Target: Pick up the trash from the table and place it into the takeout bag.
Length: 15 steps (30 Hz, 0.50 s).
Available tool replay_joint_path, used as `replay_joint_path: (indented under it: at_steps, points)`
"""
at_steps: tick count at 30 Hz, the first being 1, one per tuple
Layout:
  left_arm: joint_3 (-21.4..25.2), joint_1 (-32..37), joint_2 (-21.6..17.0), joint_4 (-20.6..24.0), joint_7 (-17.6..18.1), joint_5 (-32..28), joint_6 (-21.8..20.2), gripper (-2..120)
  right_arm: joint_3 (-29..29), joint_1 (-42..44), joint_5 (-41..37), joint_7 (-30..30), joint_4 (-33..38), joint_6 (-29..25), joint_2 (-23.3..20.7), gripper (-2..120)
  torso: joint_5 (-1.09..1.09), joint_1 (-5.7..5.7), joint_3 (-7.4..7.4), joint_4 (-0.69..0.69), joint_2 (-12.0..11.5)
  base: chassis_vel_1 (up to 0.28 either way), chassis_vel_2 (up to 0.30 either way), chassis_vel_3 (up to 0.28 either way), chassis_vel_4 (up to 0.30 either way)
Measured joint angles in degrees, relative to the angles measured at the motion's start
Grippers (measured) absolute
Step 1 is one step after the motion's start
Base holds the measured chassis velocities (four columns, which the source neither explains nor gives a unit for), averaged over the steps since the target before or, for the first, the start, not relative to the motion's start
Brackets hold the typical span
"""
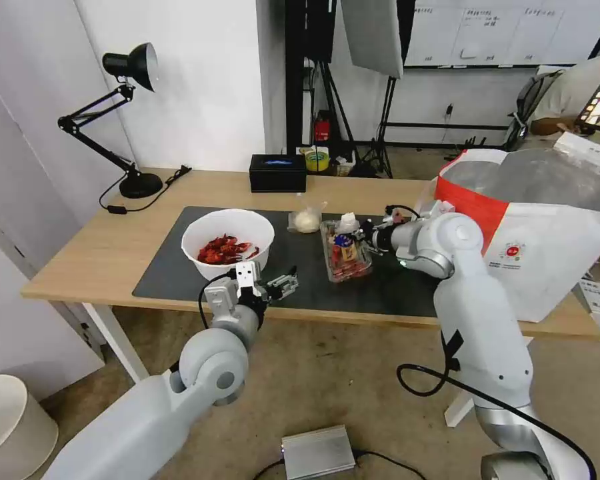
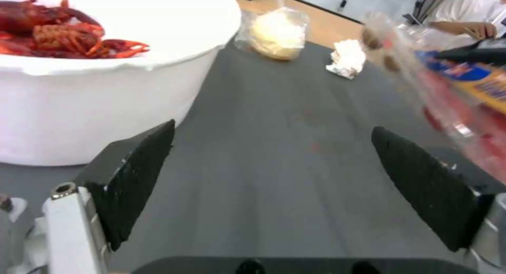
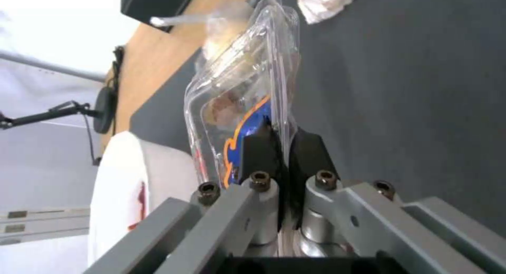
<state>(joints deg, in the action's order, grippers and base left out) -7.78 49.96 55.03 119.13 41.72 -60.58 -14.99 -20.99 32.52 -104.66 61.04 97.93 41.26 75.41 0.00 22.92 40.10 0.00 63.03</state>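
The left hand hovers just right of the bowl of crayfish shells, fingers spread wide and empty, clear of the working arm. Right of the bowl on the worktop, the clamshell box has its rim pinched tight by the right hand, evidently for lifting. The takeout bag stands open farthest right, ready to receive it.

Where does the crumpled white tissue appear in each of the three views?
Head view: crumpled white tissue behind the clamshell box.
Left wrist view: tissue on the dark mat.
Right wrist view: tissue beyond the box.
Shared landmark: the white bowl.
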Motion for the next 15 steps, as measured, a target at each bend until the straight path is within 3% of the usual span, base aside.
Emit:
replay_joint_path:
  at_steps: [15]
  points:
    - [7.66,7.74,-1.44,3.24,-2.33,2.78,0.00,100,0.00,-2.50,-3.15,2.72,6.03,-1.54,-1.31,0,0.01,0.00,0.00,0.00,0.00,0.000,0.000,0.000,0.000]
